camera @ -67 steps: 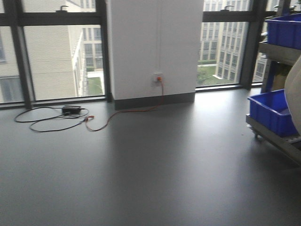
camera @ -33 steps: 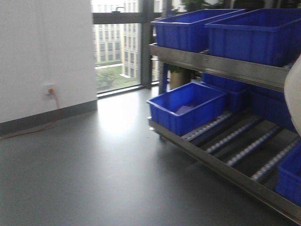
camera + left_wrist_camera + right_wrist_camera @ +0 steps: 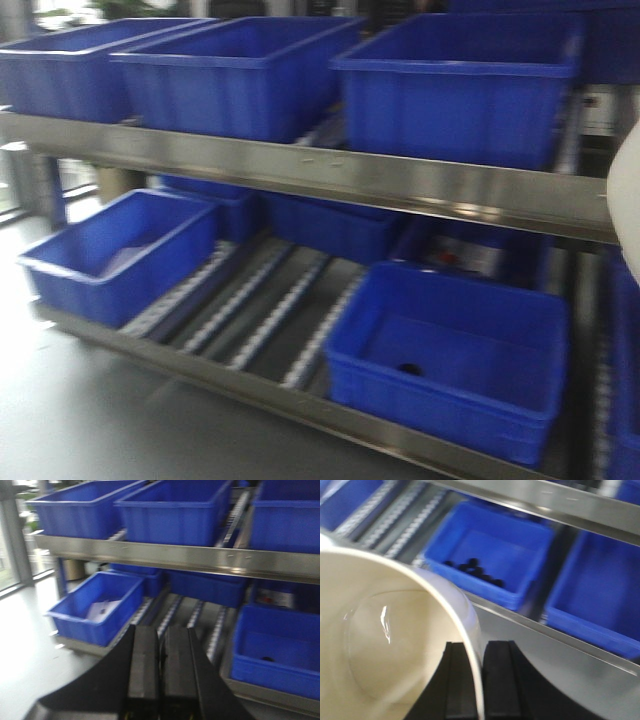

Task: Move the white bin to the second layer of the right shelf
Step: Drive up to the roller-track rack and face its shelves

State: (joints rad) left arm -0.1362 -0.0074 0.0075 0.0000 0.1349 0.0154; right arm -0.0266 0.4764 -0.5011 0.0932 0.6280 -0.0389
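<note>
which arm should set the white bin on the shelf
Right. The right hand is clamped on the white bin at its wall, with the shelf just ahead; the left hand is shut and empty.

All three views — facing the rack (image 3: 330, 180).

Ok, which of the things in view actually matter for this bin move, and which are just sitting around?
In the job: white bin, its wall pinched by the right gripper; upper rack level, the likely drop spot.

Just there: blue crates on both levels; dark bits in one crate; left gripper, shut and empty.
</note>
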